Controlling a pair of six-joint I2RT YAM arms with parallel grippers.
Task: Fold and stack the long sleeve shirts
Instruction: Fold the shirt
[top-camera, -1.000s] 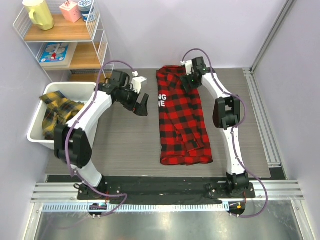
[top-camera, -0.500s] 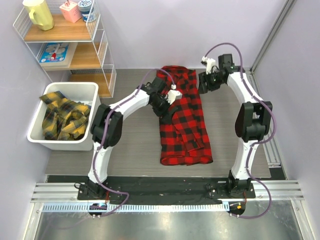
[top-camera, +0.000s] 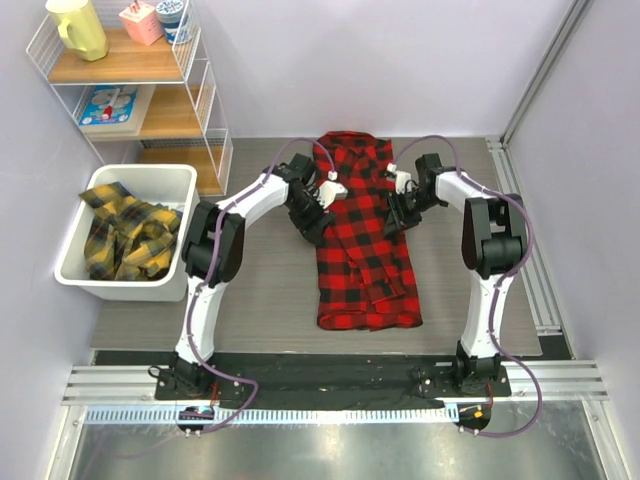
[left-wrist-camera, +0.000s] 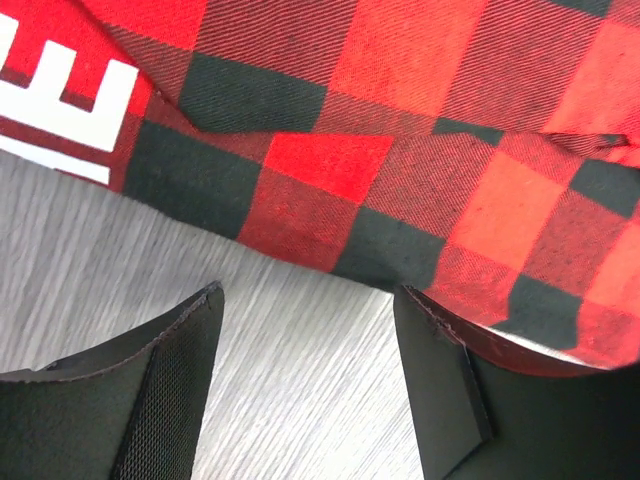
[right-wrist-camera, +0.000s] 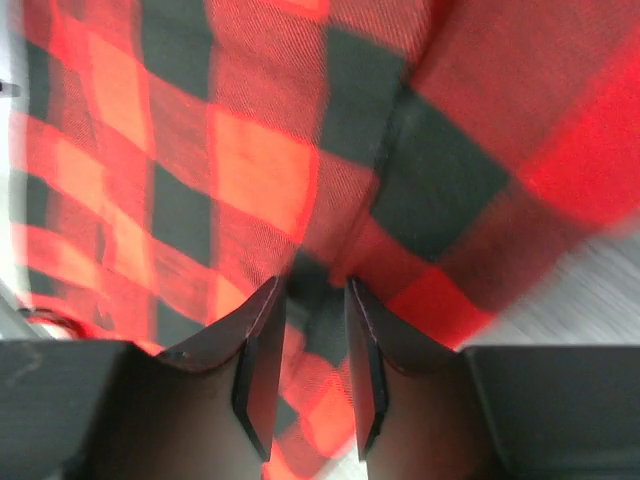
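Left end effector (left-wrist-camera: 310, 295) first: the jaws are standing well apart and nothing's in them. It's down low at the left edge of the red-and-black checked flannel shirt (top-camera: 365, 260). In the left wrist view one black finger (left-wrist-camera: 170, 380) is over bare tabletop. The other one (left-wrist-camera: 440, 380) is right up against the shirt's edge, which runs across just past the tips. There's a bit of white block lettering (left-wrist-camera: 70, 100) on the fabric off to the left of that view.

Right end effector (right-wrist-camera: 312, 290): only a narrow gap between the fingers here, and it's sitting on the shirt's right side. The right wrist view has checked cloth right in that gap, but the picture's blurry. I honestly can't tell if it's actually pinching the fabric or just hovering over it.

The shirt itself lies lengthwise in the middle of the grey wood-grain table (top-camera: 260, 290), folded into a long narrow strip. One end is at the far side and the other points toward the arm bases. The two end effectors are on opposite sides of it, up around the far half.

Over on the left there's a white plastic bin (top-camera: 150, 171) with crumpled yellow-and-black checked shirts (top-camera: 125, 235) piled in it, well apart from the red one. Behind the bin is a white wire shelf with wooden boards (top-camera: 130, 95).
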